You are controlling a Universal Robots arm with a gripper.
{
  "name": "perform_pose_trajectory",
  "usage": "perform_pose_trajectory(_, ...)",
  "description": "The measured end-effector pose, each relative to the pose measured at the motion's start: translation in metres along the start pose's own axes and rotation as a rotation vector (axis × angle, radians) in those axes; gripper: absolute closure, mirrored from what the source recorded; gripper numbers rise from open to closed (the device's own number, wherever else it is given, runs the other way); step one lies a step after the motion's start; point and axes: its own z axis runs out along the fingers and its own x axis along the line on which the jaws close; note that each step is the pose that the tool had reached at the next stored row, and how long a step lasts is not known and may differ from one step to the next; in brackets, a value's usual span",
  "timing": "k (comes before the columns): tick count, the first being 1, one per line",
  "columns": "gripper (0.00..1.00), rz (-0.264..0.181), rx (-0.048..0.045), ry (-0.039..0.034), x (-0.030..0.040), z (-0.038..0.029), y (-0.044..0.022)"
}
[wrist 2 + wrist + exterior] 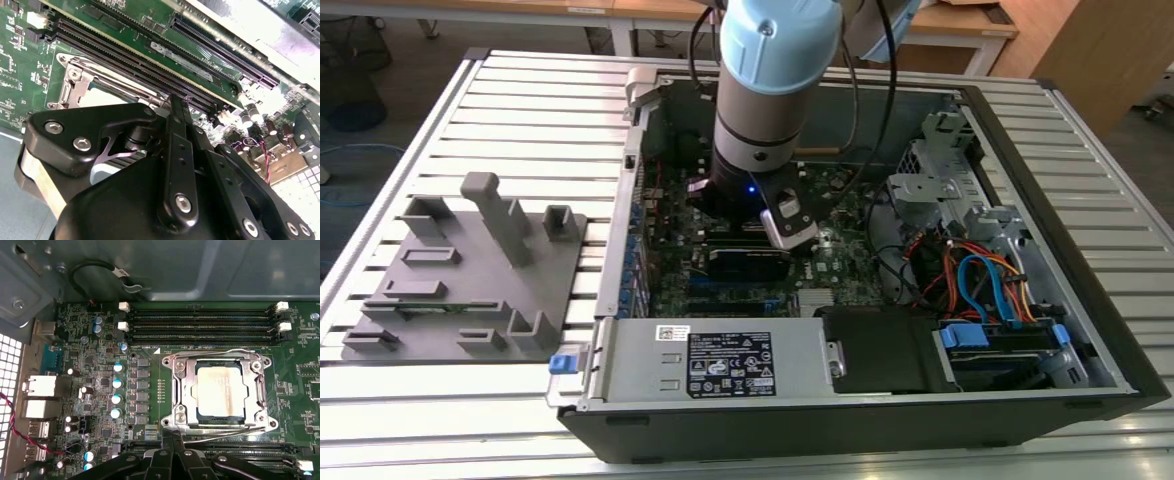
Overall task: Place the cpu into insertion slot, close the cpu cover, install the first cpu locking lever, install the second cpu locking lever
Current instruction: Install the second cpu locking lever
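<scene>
Dull brushed metal on cpu (220, 392); shiny silver steel cpu cover (181, 390); matt black gripper (172, 440) links.

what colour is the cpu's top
Dull silver-grey metal square cpu, with a slightly warm sheen; clearest in the first wrist view.

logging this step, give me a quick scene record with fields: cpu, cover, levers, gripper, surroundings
cpu: cpu sits flat in the insertion slot, metal top showing
cover: cpu cover lies closed around the chip, framing it
levers: wire levers lie along the socket edges; whether latched cannot be told
gripper: gripper low over the board beside the socket, holding nothing visible
surroundings: green motherboard inside an open computer case; grey fixture tray at the exterior view's left
</scene>
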Motion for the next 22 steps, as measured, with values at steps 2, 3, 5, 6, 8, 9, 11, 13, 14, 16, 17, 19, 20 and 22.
perform_pose_trajectory(2, 0.90, 0.000, -0.0004, 0.0001, 0.0000, -0.0002, -0.0009)
perform_pose_trajectory(3, 0.90, 0.000, -0.0005, 0.0000, 0.0000, -0.0003, -0.0013)
perform_pose_trajectory(5, 0.90, 0.000, -0.0015, 0.0000, 0.0001, -0.0004, -0.0017)
perform_pose_trajectory(6, 0.90, 0.000, -0.0027, 0.0001, 0.0000, -0.0003, -0.0018)
perform_pose_trajectory(8, 0.90, 0.000, -0.0044, 0.0000, 0.0000, 0.0002, -0.0019)
perform_pose_trajectory(9, 0.90, 0.000, -0.0053, 0.0001, 0.0000, 0.0009, -0.0021)
perform_pose_trajectory(11, 0.90, 0.000, -0.0082, 0.0002, 0.0000, 0.0021, -0.0025)
perform_pose_trajectory(13, 0.90, 0.000, -0.0121, 0.0002, 0.0000, 0.0031, -0.0026)
perform_pose_trajectory(14, 0.90, 0.000, -0.0145, 0.0002, 0.0000, 0.0034, -0.0027)
perform_pose_trajectory(16, 0.90, -0.001, -0.0211, 0.0004, 0.0001, 0.0039, -0.0028)
perform_pose_trajectory(17, 0.90, -0.001, -0.0238, 0.0003, 0.0002, 0.0042, -0.0029)
perform_pose_trajectory(19, 0.90, -0.001, -0.0288, 0.0005, 0.0003, 0.0049, -0.0030)
perform_pose_trajectory(20, 0.90, -0.001, -0.0314, 0.0005, 0.0004, 0.0052, -0.0031)
perform_pose_trajectory(22, 0.90, -0.001, -0.0361, 0.0006, 0.0005, 0.0057, -0.0032)
